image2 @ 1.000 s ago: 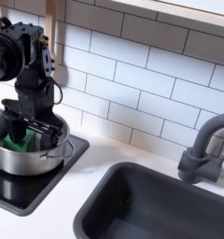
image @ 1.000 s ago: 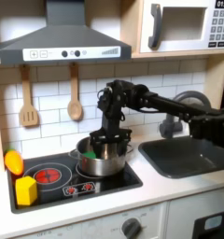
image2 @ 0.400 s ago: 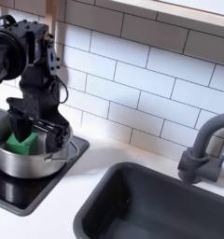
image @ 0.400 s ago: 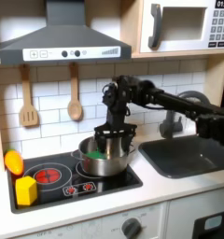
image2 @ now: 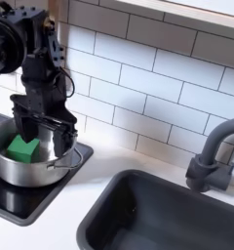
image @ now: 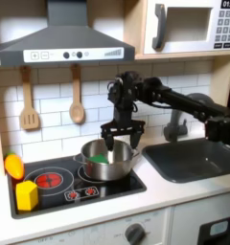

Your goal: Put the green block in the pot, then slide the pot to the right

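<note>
Hand hung open and empty directly above pot, block lying released inside; sink lay toward the second exterior view's right.

White toy-kitchen counter, black stovetop set into it. The pot sits on the stovetop's right side in the first exterior view, right of the red burner ring. Yellow block stands at the stovetop's front left corner; yellow-orange toy piece behind it. Dark sink right of the stovetop, grey faucet behind the sink.
</note>
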Robot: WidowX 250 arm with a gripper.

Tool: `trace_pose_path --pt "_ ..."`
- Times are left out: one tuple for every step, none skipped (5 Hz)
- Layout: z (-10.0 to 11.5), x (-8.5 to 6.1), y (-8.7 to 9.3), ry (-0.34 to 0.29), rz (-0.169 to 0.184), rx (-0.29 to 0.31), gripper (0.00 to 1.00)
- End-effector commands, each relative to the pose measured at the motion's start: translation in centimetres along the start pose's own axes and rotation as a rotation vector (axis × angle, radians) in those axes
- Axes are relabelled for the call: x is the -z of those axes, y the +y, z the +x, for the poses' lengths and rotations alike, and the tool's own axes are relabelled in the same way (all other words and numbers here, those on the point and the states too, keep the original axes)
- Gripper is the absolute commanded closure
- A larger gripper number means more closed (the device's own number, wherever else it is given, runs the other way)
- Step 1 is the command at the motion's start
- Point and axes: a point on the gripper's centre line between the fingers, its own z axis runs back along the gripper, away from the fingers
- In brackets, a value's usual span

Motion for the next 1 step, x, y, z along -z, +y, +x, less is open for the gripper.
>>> trace_pose_path --pt "-0.18 -2.4 0.05 -0.053 0.041 0.017 0.0"
